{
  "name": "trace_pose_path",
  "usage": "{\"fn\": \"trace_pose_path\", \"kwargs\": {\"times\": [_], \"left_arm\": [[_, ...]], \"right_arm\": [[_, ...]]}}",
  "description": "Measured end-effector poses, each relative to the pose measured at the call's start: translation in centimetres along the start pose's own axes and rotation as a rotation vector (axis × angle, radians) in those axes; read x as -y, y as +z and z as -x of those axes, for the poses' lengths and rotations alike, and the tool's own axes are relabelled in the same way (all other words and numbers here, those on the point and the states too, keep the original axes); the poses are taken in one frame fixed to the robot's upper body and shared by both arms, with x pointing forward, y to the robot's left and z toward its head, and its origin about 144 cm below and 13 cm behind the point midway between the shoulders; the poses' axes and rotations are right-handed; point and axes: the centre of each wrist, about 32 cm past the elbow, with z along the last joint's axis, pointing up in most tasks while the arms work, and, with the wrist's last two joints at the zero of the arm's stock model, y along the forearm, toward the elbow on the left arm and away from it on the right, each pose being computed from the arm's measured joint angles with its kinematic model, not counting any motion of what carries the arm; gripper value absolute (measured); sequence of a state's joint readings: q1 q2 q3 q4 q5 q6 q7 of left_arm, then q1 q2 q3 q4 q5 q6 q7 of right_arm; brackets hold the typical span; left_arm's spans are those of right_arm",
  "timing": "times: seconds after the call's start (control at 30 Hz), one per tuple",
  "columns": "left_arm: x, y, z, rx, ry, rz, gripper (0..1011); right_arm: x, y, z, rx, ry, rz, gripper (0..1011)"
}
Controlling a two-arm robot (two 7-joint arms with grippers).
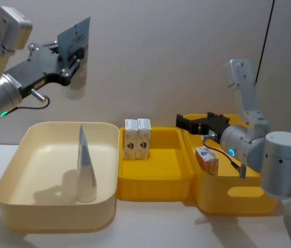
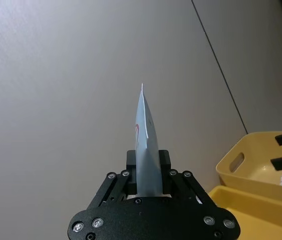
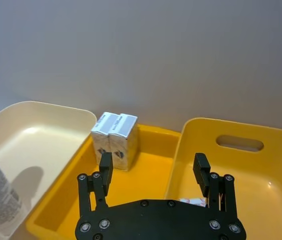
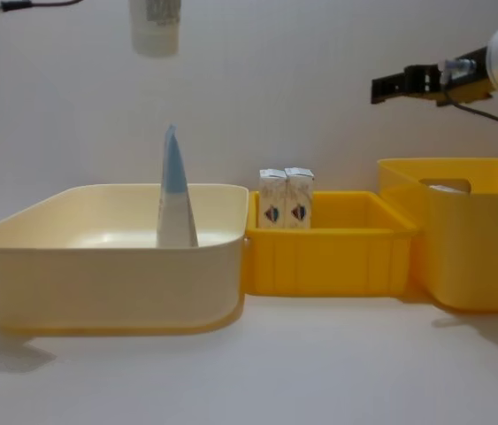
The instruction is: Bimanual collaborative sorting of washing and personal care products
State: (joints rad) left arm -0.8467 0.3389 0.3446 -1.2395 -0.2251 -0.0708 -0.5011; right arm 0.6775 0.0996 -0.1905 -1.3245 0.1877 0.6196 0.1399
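The flat-topped tube (image 1: 78, 39) hangs high at 10 o'clock in the head view, clamped crosswise near its flat end between the fingers of the left gripper (image 1: 72, 64). It sits above the cream bin (image 1: 11, 178), which suggests it is on its way there. The tapering tube (image 1: 86, 170) stands upright on its cap in that bin at 8 o'clock, so tubes appear to be gathered on this side: two in all. There are three cartons. A touching pair (image 1: 137, 138) stands in the far-left corner of the middle yellow bin (image 1: 158, 181), and a third carton (image 1: 207, 159) lies in the right yellow bin (image 1: 248, 199) at 4 o'clock. The right gripper (image 3: 153, 167) hovers at 3 o'clock over the wall between the two yellow bins, jaws apart and holding nothing, probably ready for a carton.
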Motion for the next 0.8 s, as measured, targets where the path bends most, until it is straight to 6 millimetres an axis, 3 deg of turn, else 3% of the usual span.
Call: {"fn": "trace_pose_path", "kwargs": {"times": [0.8], "left_arm": [[2.3,-1.6,0.0,-0.132,-0.091,0.089,253]], "right_arm": [[1.1,0.5,1.6,0.22,0.268,-0.083,1001]]}}
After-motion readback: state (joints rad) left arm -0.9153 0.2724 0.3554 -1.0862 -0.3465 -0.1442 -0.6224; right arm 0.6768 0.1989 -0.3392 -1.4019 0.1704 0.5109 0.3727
